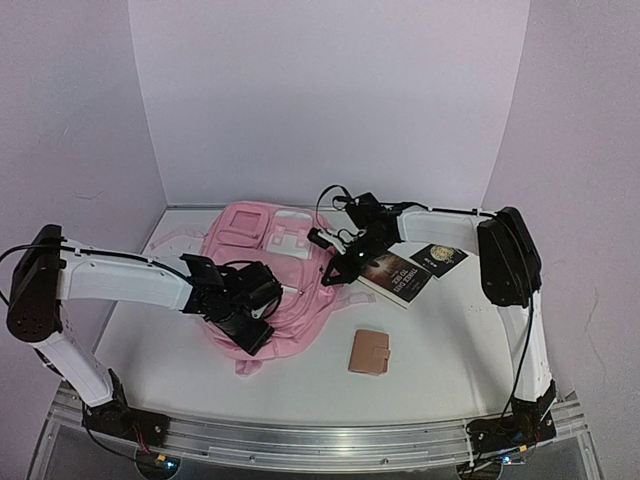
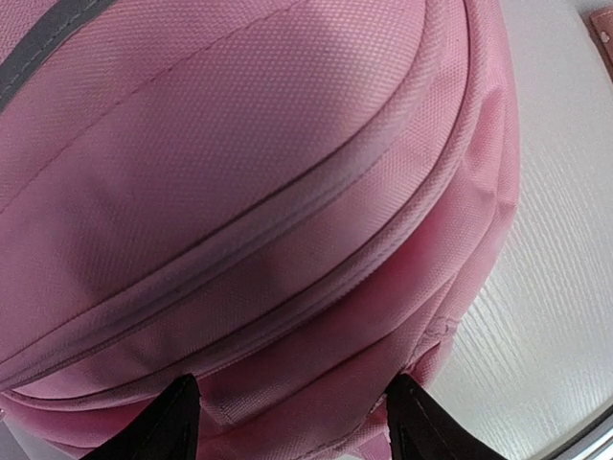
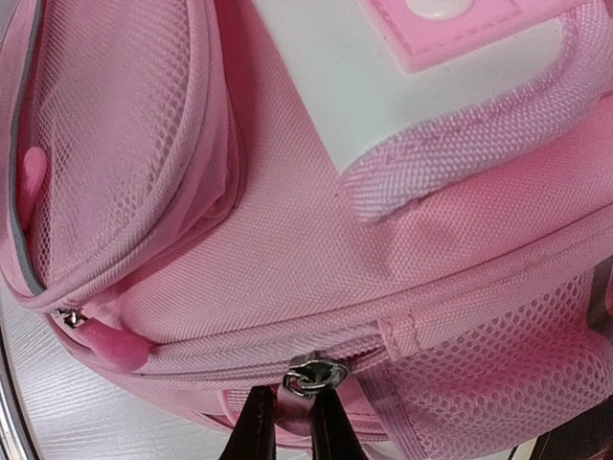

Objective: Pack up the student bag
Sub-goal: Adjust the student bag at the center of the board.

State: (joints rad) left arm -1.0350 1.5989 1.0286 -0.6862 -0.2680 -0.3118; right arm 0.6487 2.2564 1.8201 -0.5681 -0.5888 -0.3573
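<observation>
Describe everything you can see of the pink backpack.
The backpack is soft pink woven fabric, lying flat on the white table, left of centre. It has zips, a grey stripe, mesh pockets and a white panel. The right gripper is shut on a zip pull; the left gripper straddles its rounded edge, open.

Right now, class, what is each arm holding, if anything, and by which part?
The right fingers pinch the pink backpack by the zipper pull at its edge. The left fingers stand apart over the backpack's fabric, holding nothing.
</observation>
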